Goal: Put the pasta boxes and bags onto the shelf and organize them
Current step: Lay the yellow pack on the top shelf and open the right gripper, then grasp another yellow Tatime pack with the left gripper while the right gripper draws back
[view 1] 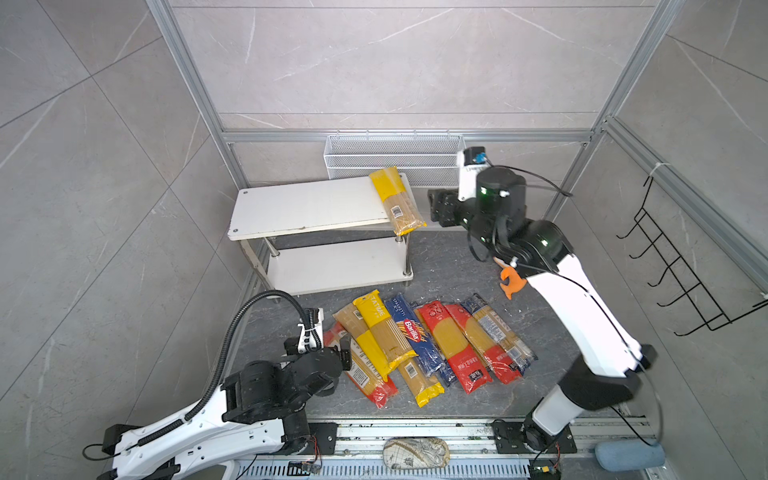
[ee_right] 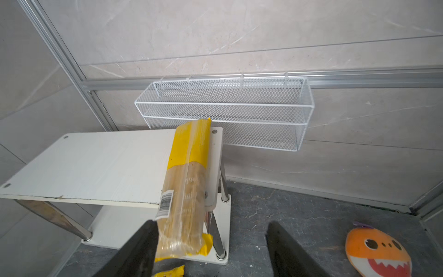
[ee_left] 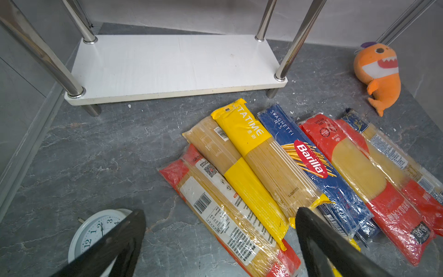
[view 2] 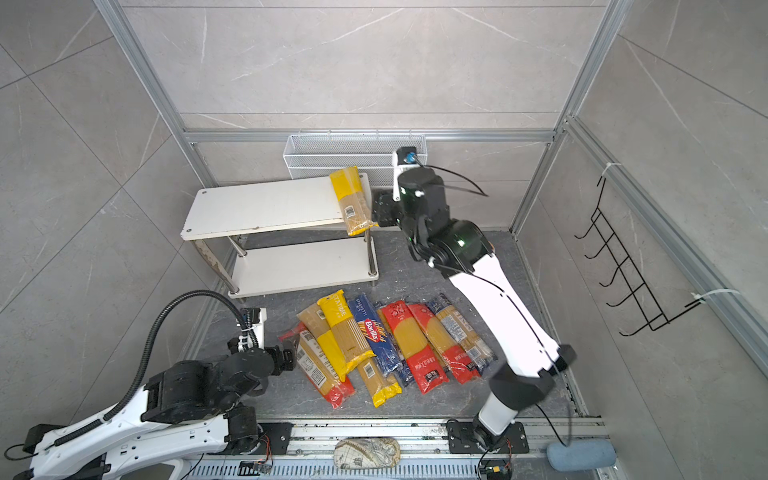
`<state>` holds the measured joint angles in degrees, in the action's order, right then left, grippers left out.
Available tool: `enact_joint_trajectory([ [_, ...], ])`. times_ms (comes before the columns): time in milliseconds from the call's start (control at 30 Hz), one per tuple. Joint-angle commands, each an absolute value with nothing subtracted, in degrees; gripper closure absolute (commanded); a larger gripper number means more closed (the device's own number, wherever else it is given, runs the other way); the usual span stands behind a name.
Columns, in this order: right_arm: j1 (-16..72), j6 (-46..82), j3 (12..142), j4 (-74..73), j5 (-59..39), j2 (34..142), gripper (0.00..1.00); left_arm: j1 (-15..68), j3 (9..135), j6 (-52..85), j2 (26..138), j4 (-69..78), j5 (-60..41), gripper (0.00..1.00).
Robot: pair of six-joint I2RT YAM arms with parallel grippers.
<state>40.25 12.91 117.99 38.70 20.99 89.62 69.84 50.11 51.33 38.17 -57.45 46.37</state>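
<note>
Yellow-ended spaghetti pack [view 1: 397, 201] lies at the right end of the shelf [view 1: 299, 208], on its smooth white top board. Its clear end overhangs the front edge beside your right jaws, which stand apart holding nothing. The rest of that board lies open. Your left jaws gape wide above glossy packs [view 1: 432, 340] rowed on the grey marbled surface [view 1: 436, 270].

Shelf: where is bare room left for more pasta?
Top board is bare left of the yellow-ended pack at its right end. The lower board shows bare. Crowded: the floor in front, where packs overlap.
</note>
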Motion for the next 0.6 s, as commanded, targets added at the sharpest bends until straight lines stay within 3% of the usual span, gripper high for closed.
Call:
enact_joint_trajectory([
  [0,41.59,17.65,100.34,37.60,19.09,79.20,0.25,69.96,49.34,53.53,41.46,-53.09,43.56,0.00],
  [200,45.47,25.34,73.68,38.88,16.69,64.18,0.21,69.96,46.79,55.35,47.23,-46.79,40.08,0.00],
  [367,46.21,30.66,59.74,39.14,15.46,53.58,0.19,69.96,44.57,58.82,54.34,-38.63,35.50,0.00],
  [433,46.13,32.15,56.19,39.19,14.34,50.17,0.04,69.92,44.55,60.66,58.23,-36.20,34.70,0.00],
  [567,46.32,33.48,52.29,40.79,13.69,45.23,0.03,69.15,47.78,62.89,67.61,-33.63,32.46,0.00],
])
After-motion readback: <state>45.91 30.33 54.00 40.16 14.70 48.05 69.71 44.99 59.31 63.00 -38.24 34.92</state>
